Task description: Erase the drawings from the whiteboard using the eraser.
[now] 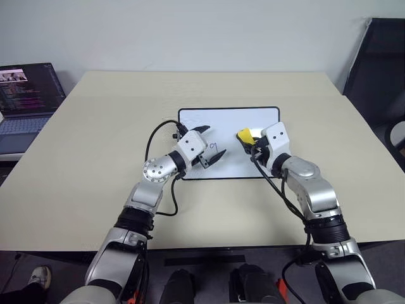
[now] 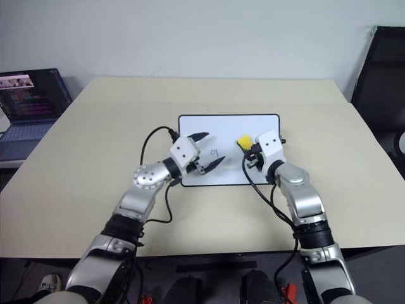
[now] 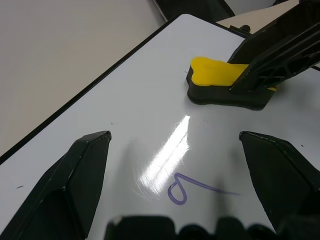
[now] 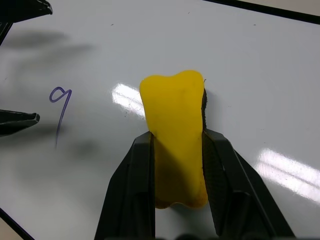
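One table [image 1: 95, 158] is seen bearing the whiteboard [image 1: 253, 120]. On its right part the eraser [image 4: 172, 130] is clamped flat by the right gripper [image 4: 177, 150]. Beside it, the left gripper [image 1: 205, 145] is spread wide over a drawing [image 3: 182, 189].

Beige table [image 1: 95, 158], pale wall [image 1: 190, 31] behind, open laptop [image 1: 25, 101] far left, dark chair [image 1: 380, 69] right

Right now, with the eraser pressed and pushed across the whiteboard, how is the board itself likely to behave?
The whiteboard looks thin and light, held up off the table on a stand, so it may slide under the eraser. Its glossy face probably lets the eraser glide. The open left gripper hovers over it, seemingly not pinning it.
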